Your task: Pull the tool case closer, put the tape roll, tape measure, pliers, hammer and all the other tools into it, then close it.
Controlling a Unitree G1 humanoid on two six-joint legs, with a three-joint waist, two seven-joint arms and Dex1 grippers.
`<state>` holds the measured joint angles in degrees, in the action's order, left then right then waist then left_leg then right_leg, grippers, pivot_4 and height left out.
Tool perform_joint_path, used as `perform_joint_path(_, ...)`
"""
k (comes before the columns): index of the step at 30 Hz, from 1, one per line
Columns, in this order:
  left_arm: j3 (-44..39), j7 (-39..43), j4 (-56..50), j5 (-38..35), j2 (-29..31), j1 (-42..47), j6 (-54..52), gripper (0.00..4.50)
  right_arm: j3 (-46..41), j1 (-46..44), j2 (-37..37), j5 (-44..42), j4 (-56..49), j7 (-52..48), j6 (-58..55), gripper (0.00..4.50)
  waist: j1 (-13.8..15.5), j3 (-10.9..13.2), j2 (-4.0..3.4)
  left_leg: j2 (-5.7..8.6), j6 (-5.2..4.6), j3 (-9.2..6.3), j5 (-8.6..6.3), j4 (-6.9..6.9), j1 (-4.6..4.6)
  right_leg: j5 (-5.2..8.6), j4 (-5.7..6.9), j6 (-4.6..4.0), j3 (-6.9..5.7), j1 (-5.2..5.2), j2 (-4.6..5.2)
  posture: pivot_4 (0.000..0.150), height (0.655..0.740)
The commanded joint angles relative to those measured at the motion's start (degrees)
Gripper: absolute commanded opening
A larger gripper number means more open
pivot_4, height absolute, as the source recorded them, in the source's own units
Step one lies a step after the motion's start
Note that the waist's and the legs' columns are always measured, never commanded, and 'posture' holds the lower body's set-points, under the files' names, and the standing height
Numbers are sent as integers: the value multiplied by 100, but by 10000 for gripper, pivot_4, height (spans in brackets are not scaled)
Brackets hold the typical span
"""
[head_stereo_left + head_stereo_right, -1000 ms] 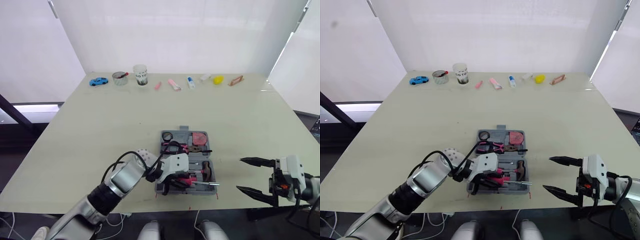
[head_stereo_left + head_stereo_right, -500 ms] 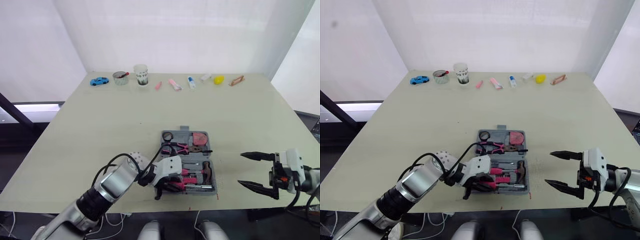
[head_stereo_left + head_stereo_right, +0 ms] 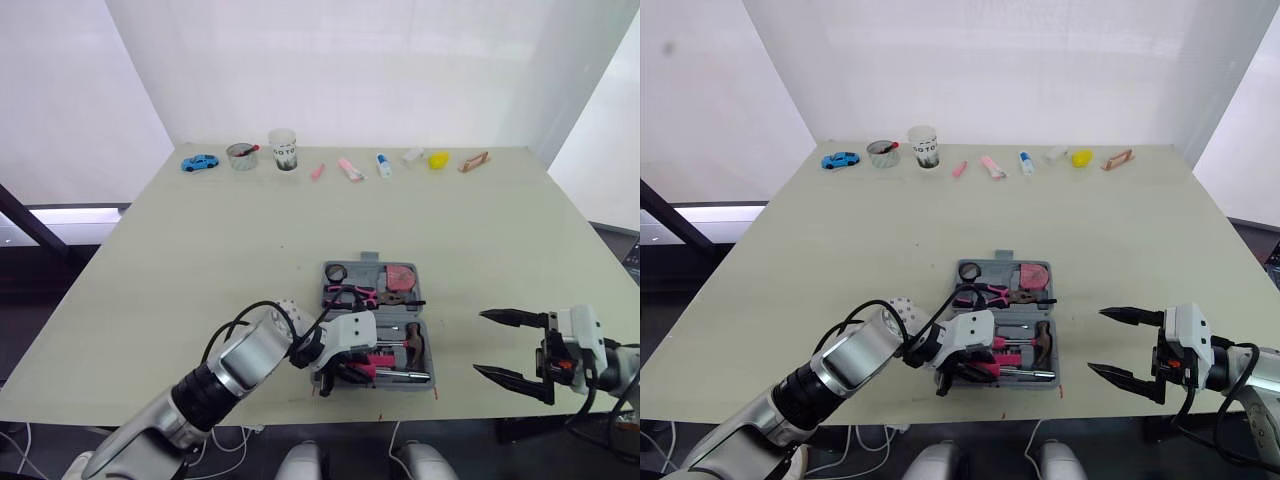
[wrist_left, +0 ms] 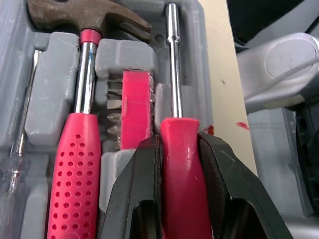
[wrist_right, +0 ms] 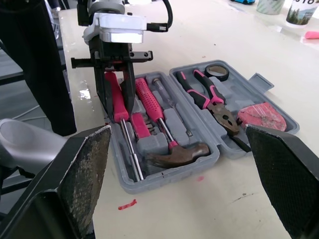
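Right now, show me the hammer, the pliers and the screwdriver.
hammer point(image 5: 175, 155), right wrist view, on its rusty head.
pliers point(image 5: 226, 119), right wrist view, on the metal head.
screwdriver point(image 4: 180, 152), left wrist view, on its red handle.

The screwdriver point(image 4: 180, 164) clamped between the left jaws has a smooth, faintly glossy pink plastic handle and a polished metal shaft. The jaws themselves are matt black plastic. Just beside them, the hammer point(image 4: 75, 164) has a dimpled pink plastic grip, a shiny chrome neck and a rough, rust-brown metal head. Between the two tools sits a scuffed pink plastic bit holder point(image 4: 135, 99) with dull metal bits. The tool case point(image 4: 50, 99) is matt grey moulded plastic. The right jaws carry black pads point(image 5: 84, 174) with a coarse, gritty face. Beyond them, the pliers point(image 5: 212, 102) show tarnished metal, and the counter point(image 5: 239, 199) is smooth, matt cream.
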<state>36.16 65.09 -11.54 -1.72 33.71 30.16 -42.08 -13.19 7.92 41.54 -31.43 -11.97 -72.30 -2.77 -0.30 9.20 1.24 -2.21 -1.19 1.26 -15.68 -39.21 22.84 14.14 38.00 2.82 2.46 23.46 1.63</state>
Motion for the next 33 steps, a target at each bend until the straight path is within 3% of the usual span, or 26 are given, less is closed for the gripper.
perform_joint_path(1, 111, 1, -21, 6, -23, 2, -175, 6069, -55, -5, -10, -32, -120, 26, 116, 45000, 2, -1, -1, 1, 0, 0, 0, -1, 0, 0, 0, 0, 0, 0, 1, 1500, 7400)
perform_joint_path(7, 58, 2, -90, -89, -47, -18, -337, 6069, 3, -37, -42, -11, -84, 56, 151, 45000, -1, -1, -2, 1, 0, -1, 0, -1, -4, 0, 1, 0, 0, -1, 1, 1500, 7400)
perform_joint_path(8, 31, -11, -97, -111, -60, -12, -366, 16236, 11, -35, -49, -11, -95, 68, 148, 45000, 0, -1, -2, 1, 0, -1, 0, -2, -4, 0, 1, 0, 0, -1, 1, 1500, 7400)
perform_joint_path(10, -12, -39, -112, -139, -69, -1, -388, 24632, 23, -15, -73, -30, -159, 114, 122, 45000, 0, -2, -3, 1, 0, -1, 0, -1, -3, 0, 0, 0, 0, -1, 1, 1500, 7400)
perform_joint_path(12, -36, -51, -135, -165, -51, 6, -393, 28620, 32, 12, -87, -40, -216, 155, 105, 45000, 0, -1, -2, 1, 0, -1, 0, -2, -3, 0, 1, 0, 1, -1, 1, 1500, 7400)
perform_joint_path(17, -313, 80, -527, -472, 146, 73, -565, 44610, 36, 29, -73, -46, -404, 310, -14, 45000, -6, -1, -3, 1, -1, 0, 2, -9, -6, 0, 8, 1, 1, -3, 0, 1500, 7400)
perform_joint_path(23, -764, 472, -677, -1055, 296, 80, -18, 44877, 25, -74, -33, -99, -572, 482, -223, 45000, -25, -1, -3, 0, -1, -4, 2, -8, -6, 1, 8, -1, 3, -1, -1, 1500, 7400)
perform_joint_path(27, -1161, 481, -293, -1296, 94, 11, 693, 44877, 34, -159, -34, -127, -595, 530, -314, 45000, -17, -1, -3, 0, -1, -4, 1, -6, -1, -2, 2, 2, 3, -1, 1, 1500, 7400)
perform_joint_path(28, -1276, 441, -172, -1374, -15, -16, 826, 39887, 36, -179, -32, -127, -590, 535, -329, 45000, -15, -1, -3, 0, -1, -3, 1, -5, 0, -2, 0, 1, 2, -1, 0, 1500, 7400)
perform_joint_path(29, -1366, 406, -40, -1415, -109, -43, 981, 38232, 38, -204, -28, -124, -584, 540, -343, 45000, -13, -1, -3, 0, -1, -3, 1, -5, 0, -2, 0, 1, 2, -1, 1, 1500, 7400)
perform_joint_path(33, -1628, 652, 541, -1556, -471, -315, 2114, 20494, 31, -234, -34, -122, -588, 541, -366, 45000, -12, -1, -3, 0, -1, -1, 1, -5, 0, -2, 0, 2, 0, -1, 1, 1500, 7400)
